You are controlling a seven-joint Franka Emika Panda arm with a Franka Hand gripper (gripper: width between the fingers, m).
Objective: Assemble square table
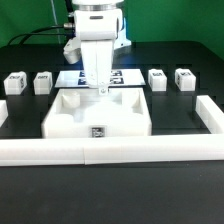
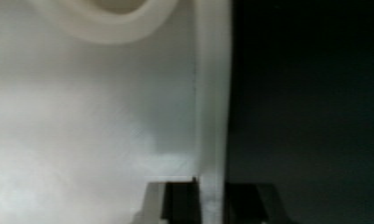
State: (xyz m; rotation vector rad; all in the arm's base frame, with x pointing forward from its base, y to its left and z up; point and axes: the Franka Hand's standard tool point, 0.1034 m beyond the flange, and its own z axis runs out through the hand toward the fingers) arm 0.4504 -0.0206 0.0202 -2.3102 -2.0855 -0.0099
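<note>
The square tabletop (image 1: 70,112), a white slab with a raised rim and a tag on its front edge, lies in the middle of the black table. My gripper (image 1: 100,90) stands straight down at its far rim. In the wrist view the gripper (image 2: 210,192) has a dark finger (image 2: 170,205) on each side of the slab's rim (image 2: 209,110), pressed against it. A corner hole (image 2: 113,12) shows in the slab. Two leg posts (image 1: 15,83) (image 1: 43,81) lie at the exterior view's left and two (image 1: 157,78) (image 1: 184,78) at its right.
The marker board (image 1: 125,75) lies flat behind the tabletop, partly hidden by the arm. A long low white border wall (image 1: 110,150) runs along the front and up both sides (image 1: 210,115). Cables lie at the back left.
</note>
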